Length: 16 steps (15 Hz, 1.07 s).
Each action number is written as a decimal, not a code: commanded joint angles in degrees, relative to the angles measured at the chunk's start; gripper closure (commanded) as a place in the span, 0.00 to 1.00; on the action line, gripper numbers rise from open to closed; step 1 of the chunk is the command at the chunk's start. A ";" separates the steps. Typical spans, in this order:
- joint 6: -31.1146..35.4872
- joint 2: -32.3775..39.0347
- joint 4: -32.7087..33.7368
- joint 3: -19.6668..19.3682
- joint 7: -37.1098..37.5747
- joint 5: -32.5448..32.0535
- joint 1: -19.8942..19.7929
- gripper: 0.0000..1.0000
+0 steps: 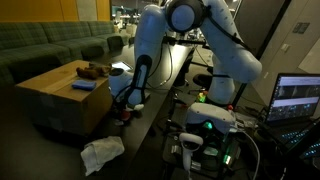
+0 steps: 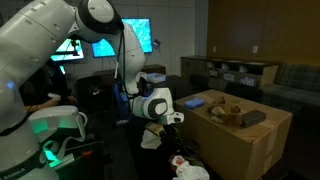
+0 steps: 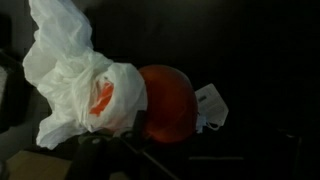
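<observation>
Nearest the wrist lens, dark parts of the gripper (image 3: 128, 152) cross the lower edge of the wrist view. They are too dim to show whether the jaws stand apart or together, and nothing is seen clamped between them. Beyond them, on a dark surface (image 3: 262, 60), lies a crumpled white plastic bag (image 3: 72, 85) with an orange print. It touches the left side of an orange round object (image 3: 170, 102), and part of its film drapes over that object's edge. A white tag (image 3: 210, 108) lies just beside the object on its other side. In both exterior views the arm (image 1: 215, 45) is bent low, the gripper hanging close to the surface beside a cardboard box (image 1: 60, 98) whose top carries small items. A white bundle (image 1: 102, 152) lower down in an exterior view is probably the same bag.

Risks, as judged:
- Loose film may be pinched along with the round object, so a grip could slip or drag the bag.
- The curved surface may squirt out of closing jaws and roll.
- The dark ground hides depth, so a descent could strike it.
- The box edge stands near the wrist and could be clipped in a swing.
</observation>
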 commanded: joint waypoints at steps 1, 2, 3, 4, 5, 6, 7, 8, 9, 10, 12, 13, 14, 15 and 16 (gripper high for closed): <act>1.31 2.47 2.03 0.74 0.01 0.90 -1.31 0.00; 1.34 2.85 2.16 0.89 -0.06 1.06 -1.70 0.00; 1.23 3.19 2.41 1.06 -0.16 1.24 -2.03 0.00; 1.27 3.54 2.54 1.25 -0.19 1.46 -2.34 0.00; 1.19 3.96 2.83 1.34 -0.16 1.63 -2.54 0.00; 1.10 4.01 2.88 1.83 -0.39 1.87 -3.09 0.00; 1.08 4.20 3.02 1.91 -0.34 1.98 -3.20 0.06; 1.07 4.34 3.17 2.09 -0.40 2.03 -3.36 0.26; 1.03 4.36 3.28 2.24 -0.38 2.16 -3.52 0.30; 0.96 4.22 3.28 2.62 -0.53 2.28 -3.85 0.31; 0.94 4.11 3.40 2.94 -0.67 2.34 -4.04 0.47; 0.90 3.96 3.39 3.08 -0.74 2.37 -4.17 0.55; 0.96 3.97 3.45 3.25 -0.80 2.38 -4.30 0.63; 1.00 4.10 3.59 3.30 -0.83 2.33 -4.32 0.70; 0.99 4.00 3.51 3.38 -0.90 2.29 -4.41 0.79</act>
